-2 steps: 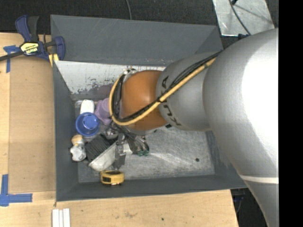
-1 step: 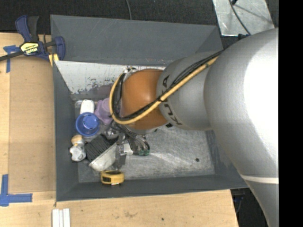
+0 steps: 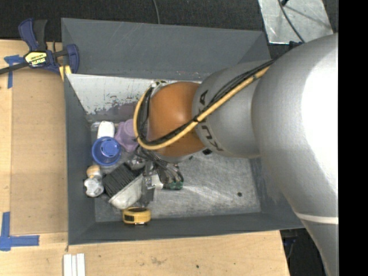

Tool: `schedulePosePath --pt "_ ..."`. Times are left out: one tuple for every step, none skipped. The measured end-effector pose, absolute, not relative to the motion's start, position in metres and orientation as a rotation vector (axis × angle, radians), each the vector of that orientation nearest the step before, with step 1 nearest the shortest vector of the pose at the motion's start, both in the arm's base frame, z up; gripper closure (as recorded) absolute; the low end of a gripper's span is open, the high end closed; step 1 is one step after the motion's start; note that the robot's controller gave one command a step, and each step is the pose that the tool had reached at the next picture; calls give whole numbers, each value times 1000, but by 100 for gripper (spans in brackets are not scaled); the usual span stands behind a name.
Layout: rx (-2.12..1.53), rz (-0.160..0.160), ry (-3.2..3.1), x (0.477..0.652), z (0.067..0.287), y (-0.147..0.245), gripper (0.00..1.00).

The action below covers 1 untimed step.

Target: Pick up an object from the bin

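My gripper (image 3: 154, 176) is low in the bin's left half, under the orange cover, among a cluster of things. Right at its left lies a black ribbed block (image 3: 119, 179). A pale grey-white lump (image 3: 127, 196) lies just below that, touching the gripper's lower end. Poking out on the gripper's right side is a small green piece (image 3: 176, 184). A yellow tape measure (image 3: 137, 215) rests by the front wall, below the gripper. What lies directly beneath the gripper is hidden.
Further left lie a blue-capped bottle (image 3: 106, 150), a white cylinder (image 3: 105, 129), a purple thing (image 3: 126, 133) and a small white figure (image 3: 92, 186). The big arm covers the bin's right and back. Bare floor shows right of the gripper.
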<state>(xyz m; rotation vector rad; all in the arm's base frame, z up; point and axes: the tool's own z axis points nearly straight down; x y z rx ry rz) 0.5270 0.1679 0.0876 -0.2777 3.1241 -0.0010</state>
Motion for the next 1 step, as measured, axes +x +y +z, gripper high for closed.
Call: schedulePosePath --pt "-280 -3 3130 526 103 168 100"
